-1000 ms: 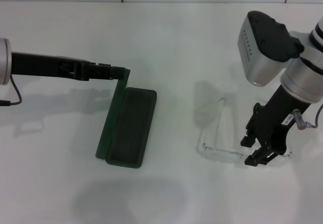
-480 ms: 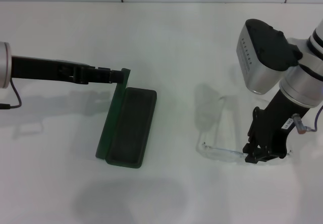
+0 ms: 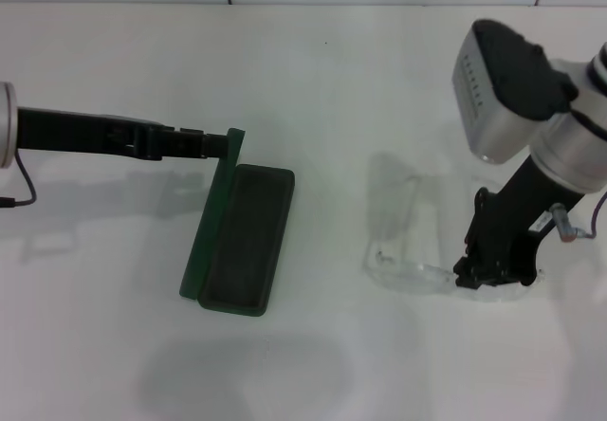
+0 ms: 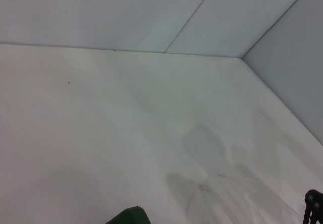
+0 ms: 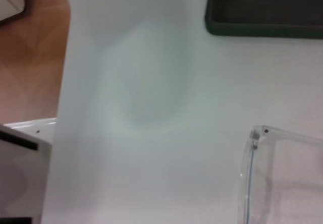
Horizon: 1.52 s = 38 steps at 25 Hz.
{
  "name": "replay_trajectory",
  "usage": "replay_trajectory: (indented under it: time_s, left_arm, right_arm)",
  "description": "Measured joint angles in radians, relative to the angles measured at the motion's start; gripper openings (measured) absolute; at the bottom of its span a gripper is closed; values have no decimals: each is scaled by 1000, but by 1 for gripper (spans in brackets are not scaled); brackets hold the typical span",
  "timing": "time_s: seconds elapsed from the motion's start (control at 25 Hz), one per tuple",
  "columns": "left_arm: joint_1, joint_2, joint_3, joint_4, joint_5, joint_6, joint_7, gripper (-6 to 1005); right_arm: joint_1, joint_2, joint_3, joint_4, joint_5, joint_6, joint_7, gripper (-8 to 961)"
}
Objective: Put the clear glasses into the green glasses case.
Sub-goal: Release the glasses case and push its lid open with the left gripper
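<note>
The right gripper (image 3: 491,271) is down on the white table (image 3: 332,80), its fingers closed on the front bar of the clear glasses (image 3: 410,250), well to the right of the green glasses case (image 3: 242,236). The glasses' temple arms reach away from the robot. The left gripper (image 3: 220,143) pinches the far corner of the case's raised lid, holding the case open, its dark lining showing.

The right hand (image 3: 486,274) has closed on the front of the clear glasses (image 3: 410,250), whose frame has not yet been lifted
</note>
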Motion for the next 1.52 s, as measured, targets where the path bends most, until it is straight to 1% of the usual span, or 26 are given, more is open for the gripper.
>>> replay_trajectory:
  time_s: [0.08, 0.2, 0.36, 0.56, 0.72, 0.92, 1.0, 1.08, 1.12, 1.24, 1.32, 1.52]
  left_arm:
    - [0, 3, 0, 2, 0, 0, 0, 557]
    - [0, 6, 0, 3, 0, 0, 0, 557]
    - [-1, 8, -3, 5, 0, 0, 1, 558]
    - [-14, 8, -4, 8, 0, 0, 1, 559]
    - [-25, 9, 1, 8, 0, -4, 10, 559]
    - [-33, 8, 14, 15, 9, -11, 20, 560]
    - [-34, 2, 18, 32, 39, -19, 20, 560]
    - [-34, -7, 46, 65, 84, -31, 13, 561]
    - [-34, -8, 67, 77, 95, -33, 5, 561]
    - [-33, -8, 151, 121, 143, -36, -50, 561]
    - [-33, -9, 220, 177, 198, -38, -121, 561]
    - [-32, -10, 305, 260, 274, -67, -228, 567]
  right_arm:
    - [-6, -2, 19, -10, -6, -3, 5, 60]
    - [-26, -6, 53, -48, -24, -9, 12, 58]
    - [-55, -8, 129, -111, -97, -24, 16, 55]
    - [-74, -13, 209, -133, -178, -26, 12, 52]
    - [-88, -20, 219, -120, -205, 29, 5, 50]
    - [-93, -23, 220, -94, -229, 97, -4, 50]
    - [-92, -23, 220, -87, -231, 112, -5, 49]
    - [-92, -23, 220, -85, -232, 125, -6, 49]
    - [-93, -23, 220, -85, -232, 129, -6, 49]
    - [-93, -23, 221, -85, -232, 138, -6, 49]
    - [-93, -24, 222, -85, -232, 141, -7, 49]
    - [-92, -27, 226, -84, -233, 153, -9, 49]
